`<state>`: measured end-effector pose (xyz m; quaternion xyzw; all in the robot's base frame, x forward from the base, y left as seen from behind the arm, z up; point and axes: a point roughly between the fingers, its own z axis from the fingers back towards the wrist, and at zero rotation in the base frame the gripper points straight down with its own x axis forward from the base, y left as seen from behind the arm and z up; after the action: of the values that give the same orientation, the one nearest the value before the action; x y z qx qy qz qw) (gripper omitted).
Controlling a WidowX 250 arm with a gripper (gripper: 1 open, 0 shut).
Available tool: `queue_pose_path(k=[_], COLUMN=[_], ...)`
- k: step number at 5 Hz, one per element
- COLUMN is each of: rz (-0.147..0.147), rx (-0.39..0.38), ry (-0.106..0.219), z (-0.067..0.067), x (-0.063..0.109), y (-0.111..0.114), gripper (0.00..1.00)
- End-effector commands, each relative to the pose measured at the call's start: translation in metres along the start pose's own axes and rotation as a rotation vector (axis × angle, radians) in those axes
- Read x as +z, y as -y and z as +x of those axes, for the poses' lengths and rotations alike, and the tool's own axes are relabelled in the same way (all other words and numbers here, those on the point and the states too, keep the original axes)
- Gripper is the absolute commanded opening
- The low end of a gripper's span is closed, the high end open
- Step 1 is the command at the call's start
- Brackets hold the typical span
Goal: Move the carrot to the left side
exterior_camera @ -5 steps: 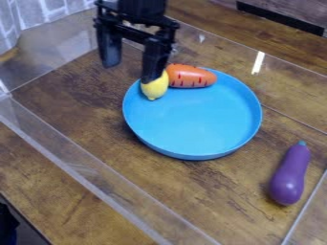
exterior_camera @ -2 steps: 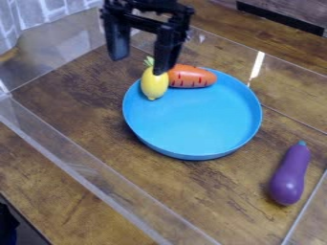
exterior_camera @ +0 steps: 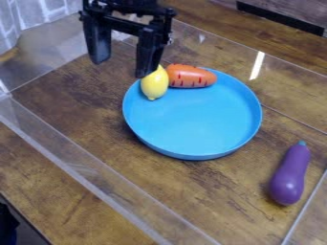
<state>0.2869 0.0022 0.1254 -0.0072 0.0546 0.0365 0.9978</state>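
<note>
The carrot (exterior_camera: 192, 77), stubby and orange-red, lies on the far rim of a blue plate (exterior_camera: 205, 124), touching a yellow lemon-like fruit (exterior_camera: 155, 83) on its left. My black gripper (exterior_camera: 122, 59) hangs just behind and left of the fruit, over the wooden table. Its two fingers (exterior_camera: 96, 43) stand wide apart and open, with nothing between them. The carrot is not touched by either finger.
A purple eggplant (exterior_camera: 290, 173) lies on the wood at the right, off the plate. A clear plastic wall (exterior_camera: 76, 163) runs along the table's left and front sides. Bare wooden tabletop (exterior_camera: 64, 105) lies left of the plate.
The gripper has moved left and away from the fruit and carrot, staying open. The yellow fruit has not moved; the carrot stays on the plate.
</note>
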Motion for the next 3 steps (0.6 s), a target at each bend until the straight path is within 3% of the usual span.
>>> queue_pose_path(k=[1,3], rz=[0.002,0.004], rx=[-0.044,-0.058], ry=[0.052,0.05], z=[0.0134,0.0147], x=[0.0128,0.0212], y=[0.0085,0.0123], gripper=[1.0,1.0])
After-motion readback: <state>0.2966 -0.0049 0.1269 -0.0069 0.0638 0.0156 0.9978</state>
